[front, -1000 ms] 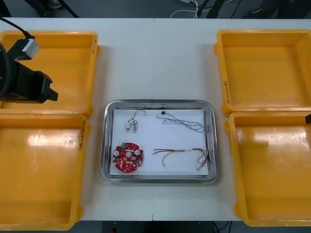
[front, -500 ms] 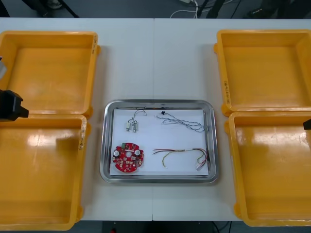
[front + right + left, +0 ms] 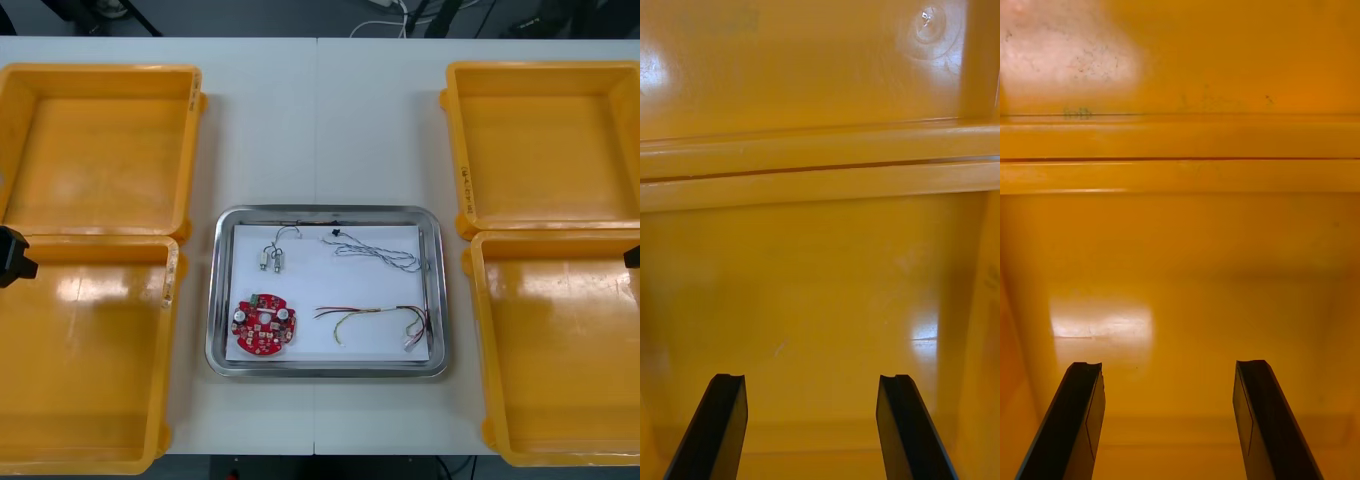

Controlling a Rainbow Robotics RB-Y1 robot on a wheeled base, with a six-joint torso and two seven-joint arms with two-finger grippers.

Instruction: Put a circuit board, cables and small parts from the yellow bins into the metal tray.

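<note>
Four yellow bins (image 3: 190, 150) lie bare, and the job looks finished. At far left, the left gripper (image 3: 1169, 366) hangs wide open over a bin floor. At centre, the metal tray (image 3: 212, 300) holds small metal parts (image 3: 272, 260) and a circuit board (image 3: 264, 325), then a blue and white cable (image 3: 375, 252) and a red and yellow cable (image 3: 375, 320). At far right, the right gripper (image 3: 811, 379) gapes too, well apart from the tray.

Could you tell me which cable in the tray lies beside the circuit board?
The red and yellow cable, right of the circuit board; the twisted blue and white cable lies farther back.
</note>
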